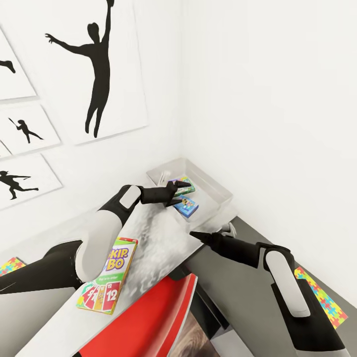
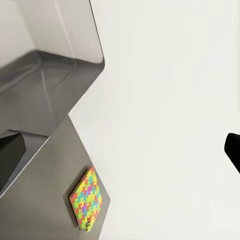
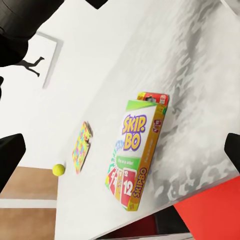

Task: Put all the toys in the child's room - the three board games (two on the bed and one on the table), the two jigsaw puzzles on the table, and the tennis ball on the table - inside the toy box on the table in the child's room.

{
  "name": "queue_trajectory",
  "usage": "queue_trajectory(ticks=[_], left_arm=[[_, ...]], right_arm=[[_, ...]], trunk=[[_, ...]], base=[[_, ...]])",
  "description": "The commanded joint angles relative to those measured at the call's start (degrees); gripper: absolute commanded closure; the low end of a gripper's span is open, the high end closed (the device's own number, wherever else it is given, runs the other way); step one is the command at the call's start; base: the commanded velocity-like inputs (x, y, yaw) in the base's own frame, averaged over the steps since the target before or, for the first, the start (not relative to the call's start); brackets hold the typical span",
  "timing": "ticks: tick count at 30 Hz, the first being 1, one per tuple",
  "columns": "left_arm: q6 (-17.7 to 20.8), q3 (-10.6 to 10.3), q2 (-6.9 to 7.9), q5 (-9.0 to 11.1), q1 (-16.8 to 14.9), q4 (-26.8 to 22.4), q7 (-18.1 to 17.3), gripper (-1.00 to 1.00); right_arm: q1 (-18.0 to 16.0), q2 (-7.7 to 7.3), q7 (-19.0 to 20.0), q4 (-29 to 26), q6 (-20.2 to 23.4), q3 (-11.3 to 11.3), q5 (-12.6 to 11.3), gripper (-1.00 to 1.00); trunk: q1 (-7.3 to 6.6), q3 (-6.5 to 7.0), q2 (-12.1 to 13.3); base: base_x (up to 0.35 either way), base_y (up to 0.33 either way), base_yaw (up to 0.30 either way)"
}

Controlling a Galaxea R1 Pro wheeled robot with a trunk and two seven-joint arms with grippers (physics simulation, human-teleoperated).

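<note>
The light grey toy box (image 1: 218,191) stands in the table's far corner against the walls. Two small colourful printed boxes lie in it, one green-edged (image 1: 179,182) and one blue-edged (image 1: 189,207). My left gripper (image 1: 182,188) hovers open over them, holding nothing; its fingers (image 2: 11,150) are spread wide in the left wrist view. The SKIP-BO board game (image 1: 106,277) (image 3: 132,155) lies flat on the table (image 1: 158,238). My right gripper (image 1: 197,235) hangs open near the table's right end. One jigsaw puzzle (image 1: 323,297) (image 2: 87,200) lies on the dark lower unit, another (image 1: 10,265) (image 3: 81,146) at the table's left beside the tennis ball (image 3: 58,170).
A red-and-white chair (image 1: 148,317) sits close under the table's front edge. White walls with black silhouette pictures (image 1: 96,69) close off the back and left. The dark grey lower unit (image 1: 238,292) joins the table on the right.
</note>
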Motion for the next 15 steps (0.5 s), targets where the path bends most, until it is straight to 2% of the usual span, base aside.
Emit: queue_trajectory(ticks=[1, 9, 15], left_arm=[[0.34, 0.43, -0.04, -0.34, -0.05, -0.03, -0.45, -1.00], [0.49, 0.49, -0.04, -0.58, -0.02, -0.35, -8.32, -1.00], [0.72, 0.39, -0.04, -0.72, 0.08, -0.51, -9.88, -1.00]], right_arm=[[-0.05, -0.03, 0.59, -0.03, 0.13, 0.01, 0.60, -1.00], [-0.05, -0.19, 0.63, 0.02, 0.13, -0.07, 0.60, -1.00], [-0.05, -0.25, 1.38, 0.02, 0.13, -0.09, 0.60, -1.00]], trunk=[[0.03, -0.10, -0.11], [0.03, -0.09, -0.11], [0.03, 0.28, -0.11]], base=[[0.000, 0.000, 0.000], [0.000, 0.000, 0.000], [0.000, 0.000, 0.000]])
